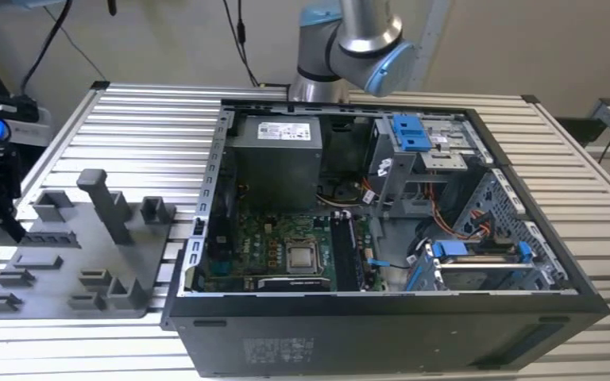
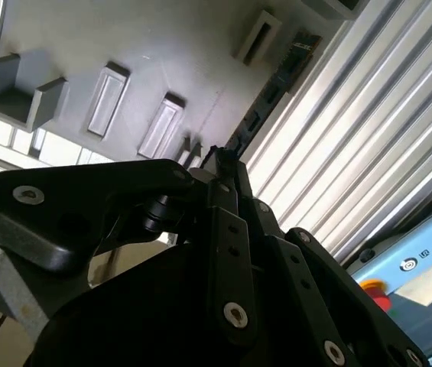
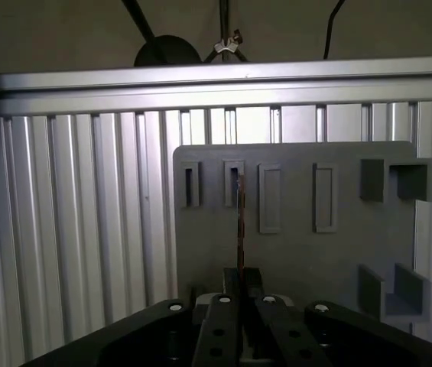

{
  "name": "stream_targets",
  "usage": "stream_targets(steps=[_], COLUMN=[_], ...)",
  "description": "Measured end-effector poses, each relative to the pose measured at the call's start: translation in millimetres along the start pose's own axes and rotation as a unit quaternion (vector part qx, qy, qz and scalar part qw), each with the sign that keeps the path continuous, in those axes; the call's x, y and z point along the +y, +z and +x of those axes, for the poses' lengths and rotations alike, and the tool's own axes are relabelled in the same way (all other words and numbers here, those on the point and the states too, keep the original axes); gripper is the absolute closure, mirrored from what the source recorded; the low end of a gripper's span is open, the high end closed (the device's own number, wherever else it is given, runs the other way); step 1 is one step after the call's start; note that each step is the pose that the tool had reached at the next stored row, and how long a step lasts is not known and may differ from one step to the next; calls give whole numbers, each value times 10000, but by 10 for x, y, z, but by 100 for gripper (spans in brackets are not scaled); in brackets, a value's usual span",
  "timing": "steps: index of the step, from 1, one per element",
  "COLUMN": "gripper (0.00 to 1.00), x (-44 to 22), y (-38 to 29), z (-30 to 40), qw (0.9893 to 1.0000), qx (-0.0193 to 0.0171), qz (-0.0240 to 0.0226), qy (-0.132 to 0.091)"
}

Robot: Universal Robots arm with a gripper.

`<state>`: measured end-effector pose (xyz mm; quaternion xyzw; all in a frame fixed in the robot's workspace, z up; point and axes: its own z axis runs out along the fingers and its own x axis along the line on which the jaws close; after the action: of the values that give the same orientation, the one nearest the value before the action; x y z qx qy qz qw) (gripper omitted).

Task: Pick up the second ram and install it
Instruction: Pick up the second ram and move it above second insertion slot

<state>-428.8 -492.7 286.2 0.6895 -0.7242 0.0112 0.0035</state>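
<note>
The second ram (image 2: 273,88) is a thin dark stick with chips along it, and it juts out from between my fingertips. In the first wrist view the second ram (image 3: 240,222) shows edge-on as a fine line in front of the gray fixture plate (image 3: 300,252). My gripper (image 2: 222,164) is shut on its near end, fingers pressed against it. In the exterior view my gripper (image 1: 3,218) hangs at the far left, over the left edge of the fixture plate (image 1: 72,266). I cannot tell whether the stick touches the plate.
The open computer case (image 1: 390,317) lies on the slatted table (image 1: 146,127), to the exterior view's right of the plate. Its motherboard (image 1: 273,246) holds a dark stick (image 1: 345,254) standing in a slot. Gray posts (image 1: 109,202) rise from the plate. Blue latches (image 1: 411,131) sit at the drive bays.
</note>
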Motion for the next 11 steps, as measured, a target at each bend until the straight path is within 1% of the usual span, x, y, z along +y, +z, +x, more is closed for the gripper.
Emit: stream_targets(steps=[5,11], gripper=[86,86], x=[0,5], y=[-29,-79], z=[-2,-10], qw=[10000,10000], qx=[0,0], qz=[0,1], qy=[0,4])
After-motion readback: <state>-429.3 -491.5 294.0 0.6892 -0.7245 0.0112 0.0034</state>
